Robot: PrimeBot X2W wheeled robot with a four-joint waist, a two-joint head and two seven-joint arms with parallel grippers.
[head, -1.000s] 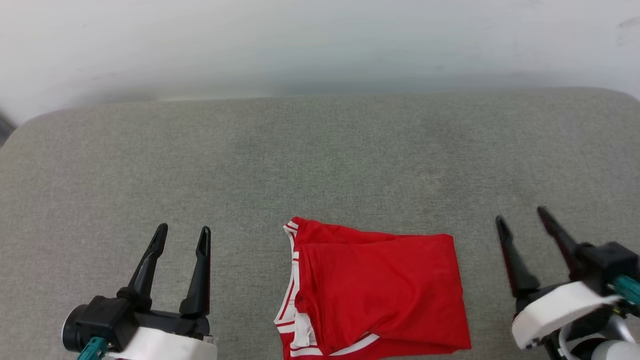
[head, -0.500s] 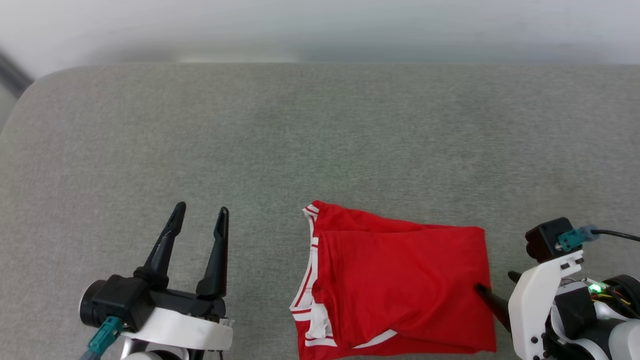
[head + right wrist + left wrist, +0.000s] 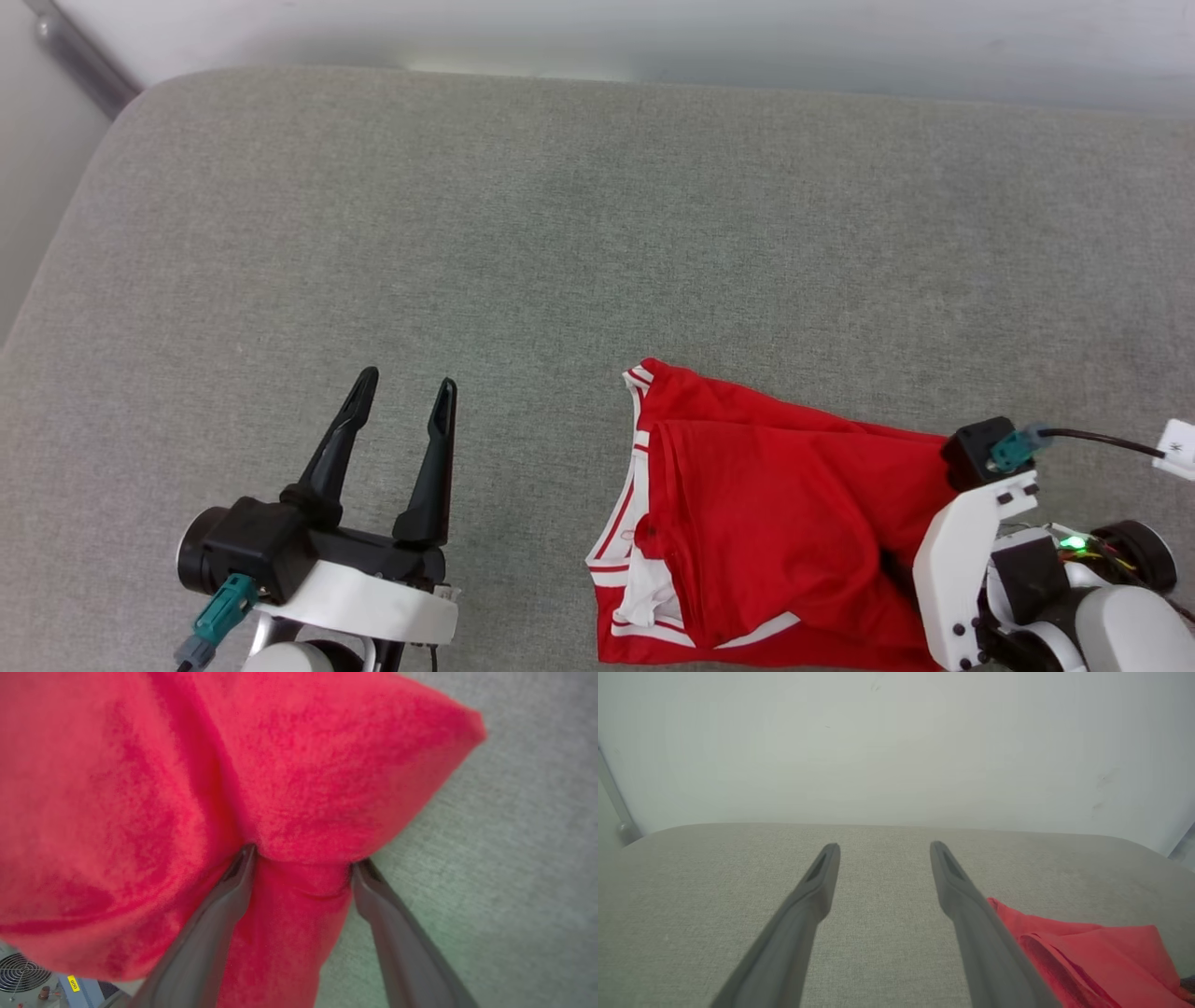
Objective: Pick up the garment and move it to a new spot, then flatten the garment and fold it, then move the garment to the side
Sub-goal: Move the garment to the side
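The garment lies folded on the grey cushion, red with white striped trim along its left edge. My right arm's wrist stands over the garment's right edge, fingers pointing down into the cloth. In the right wrist view my right gripper is open, its tips pressed into the red fabric, with a strip of cloth bunched between the fingers. My left gripper is open and empty, to the left of the garment and apart from it. Between the left gripper's fingers is bare cushion, and the garment lies to their right.
A pale wall runs behind the cushion, with a metal pipe at the upper left corner. A black cable with a white tag hangs by my right wrist. Below the cushion's edge a round vent shows.
The head camera has shifted. My right gripper has swung from beside the garment to point down into its right edge, and the cloth there has bunched up. The left gripper stays open.
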